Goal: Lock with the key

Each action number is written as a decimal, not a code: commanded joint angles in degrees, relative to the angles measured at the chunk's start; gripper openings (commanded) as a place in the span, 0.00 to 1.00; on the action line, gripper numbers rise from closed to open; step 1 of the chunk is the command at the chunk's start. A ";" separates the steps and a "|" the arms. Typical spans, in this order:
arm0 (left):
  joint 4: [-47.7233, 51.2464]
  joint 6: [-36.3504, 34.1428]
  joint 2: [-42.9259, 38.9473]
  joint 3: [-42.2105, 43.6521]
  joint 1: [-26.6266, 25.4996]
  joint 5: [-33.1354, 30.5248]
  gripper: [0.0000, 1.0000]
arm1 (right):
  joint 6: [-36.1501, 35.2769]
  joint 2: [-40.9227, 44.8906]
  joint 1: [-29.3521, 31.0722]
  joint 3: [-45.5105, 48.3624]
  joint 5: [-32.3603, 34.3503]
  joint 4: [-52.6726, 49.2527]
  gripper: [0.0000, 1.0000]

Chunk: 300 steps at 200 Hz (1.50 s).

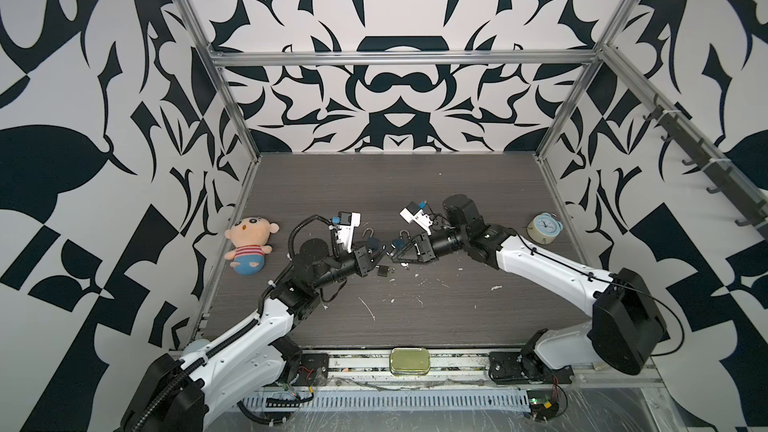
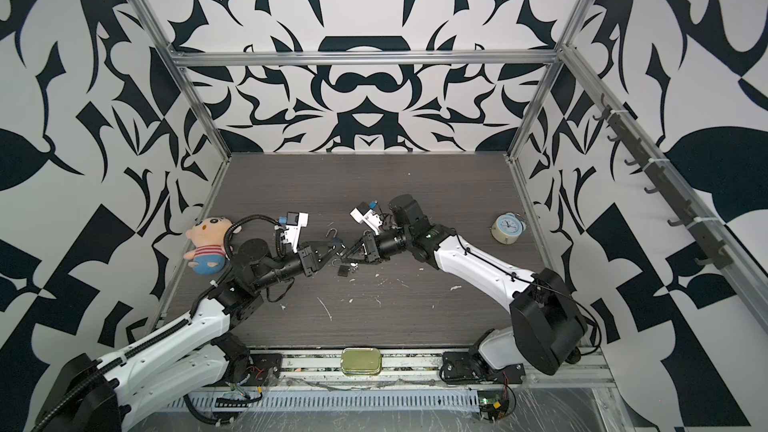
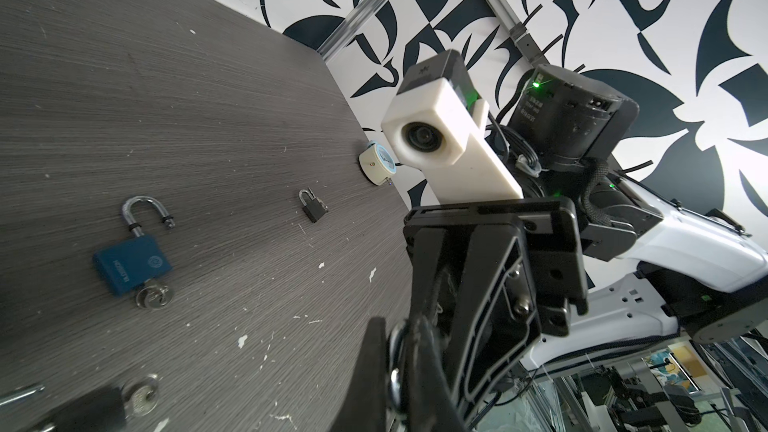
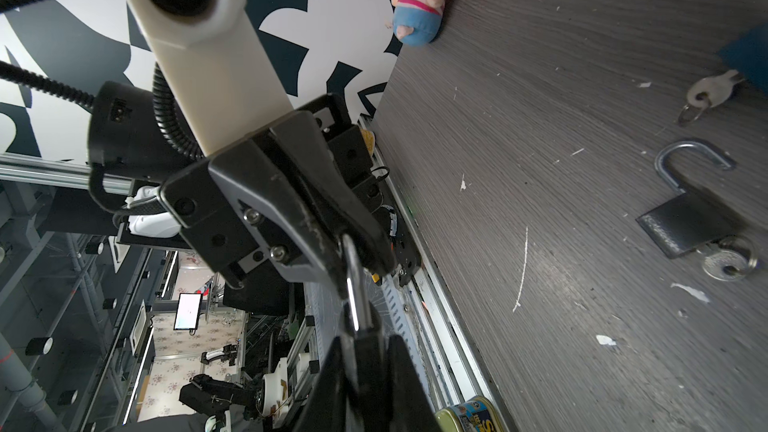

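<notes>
Ok, both grippers pinched on one padlock, mid-table

Hidden or hard to read, near to far: the tin (image 1: 409,361) on the front rail is cropped in the right wrist view. The held padlock (image 4: 353,284) shows only as a chrome shackle. Its body is a dark lump buried between the fingers of the right gripper (image 1: 392,256). In both top views the fingertips cover it, so I cannot tell whether a key sits in it. A second blue padlock (image 4: 748,58) is cut by the frame edge, with just a corner and its key (image 4: 710,93) showing. A small black padlock (image 3: 312,209) toward the clock (image 1: 544,228) shows only in the left wrist view and is too small to read.

Pose: the left arm (image 1: 249,326) and right arm (image 1: 540,263) reach out from the near rail and bend inward. Their forearms are low and the wrists point at each other. The grippers meet tip to tip over the middle of the table (image 1: 457,317), clear of its surface as far as the wrist views show.

Fingers: the left gripper (image 4: 351,243) is clenched tight on the shackle. The right gripper's fingers are nearly closed, grasping the padlock's other end.

On the table, a black padlock (image 1: 383,271) lies just in front of the meeting point, shackle swung open, with a key in its base (image 4: 727,265). A blue padlock (image 3: 131,261) lies just behind, shackle open and a key in. The plush toy (image 1: 249,245) lies by the left wall and the clock near the right wall.
</notes>
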<state>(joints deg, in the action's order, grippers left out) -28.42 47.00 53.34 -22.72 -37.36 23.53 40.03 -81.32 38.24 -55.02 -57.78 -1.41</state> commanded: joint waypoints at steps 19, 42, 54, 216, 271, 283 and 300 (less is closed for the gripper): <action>10.42 -2.80 3.44 3.38 -6.90 8.05 0.00 | 0.27 1.77 0.87 -9.32 2.98 18.99 0.00; 9.23 -2.12 3.35 3.90 -8.06 7.74 0.00 | 0.50 0.84 0.70 -9.95 3.03 20.04 0.00; 8.47 -1.79 3.26 4.35 -8.63 7.85 0.00 | 0.47 0.48 0.52 -10.30 3.20 20.29 0.00; 4.88 1.27 5.51 6.34 -16.00 5.09 0.00 | -0.49 -2.27 -3.23 -13.64 4.87 22.50 0.00; 8.38 -0.15 2.56 4.30 -16.69 -2.10 0.00 | -0.45 -2.92 -3.52 -12.53 3.31 21.91 0.00; 13.66 -1.85 0.36 2.35 -16.56 -5.86 0.00 | -0.39 -2.43 -3.50 -10.97 3.55 21.40 0.00; 20.39 -4.34 -1.84 -0.71 -15.73 -9.45 0.00 | -0.23 -1.41 -3.50 -7.97 3.99 21.49 0.00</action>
<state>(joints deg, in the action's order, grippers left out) -29.32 50.06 52.29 -21.82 -47.48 1.54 38.37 -85.32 35.35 -58.13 -61.17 -3.25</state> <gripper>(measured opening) 0.092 0.160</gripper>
